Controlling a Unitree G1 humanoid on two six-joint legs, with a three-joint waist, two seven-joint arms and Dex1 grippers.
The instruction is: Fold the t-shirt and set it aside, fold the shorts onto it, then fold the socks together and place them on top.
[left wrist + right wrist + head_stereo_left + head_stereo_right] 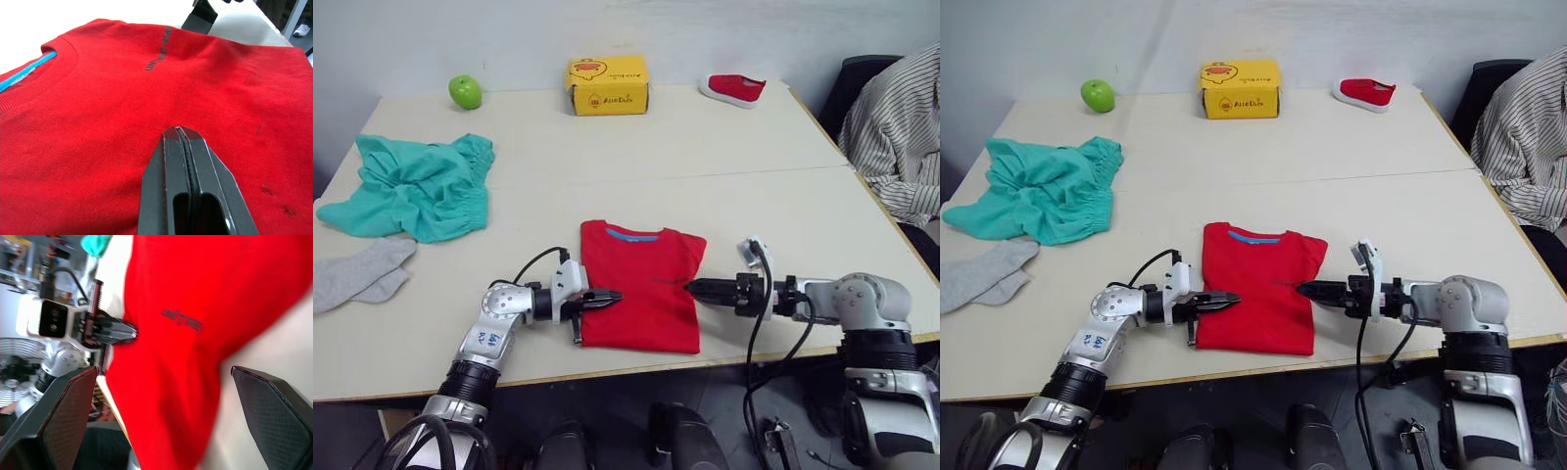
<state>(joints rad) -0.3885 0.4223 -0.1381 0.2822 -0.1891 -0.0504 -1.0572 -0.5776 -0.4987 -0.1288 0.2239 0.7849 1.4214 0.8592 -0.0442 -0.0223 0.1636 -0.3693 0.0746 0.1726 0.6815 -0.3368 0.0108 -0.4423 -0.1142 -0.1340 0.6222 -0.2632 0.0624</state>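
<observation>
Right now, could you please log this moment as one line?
t-shirt: folded | left tool: shut, over shirt | right tool: open at edge | shorts: unfolded

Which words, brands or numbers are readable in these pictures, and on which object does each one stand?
Dark print on the t-shirt: begins "UNI", the rest too blurred to read.
Dark print on the yellow box, under a cartoon figure: too small to read.
Blue marking on the left arm: too small to read.
Nothing else bears text.
</observation>
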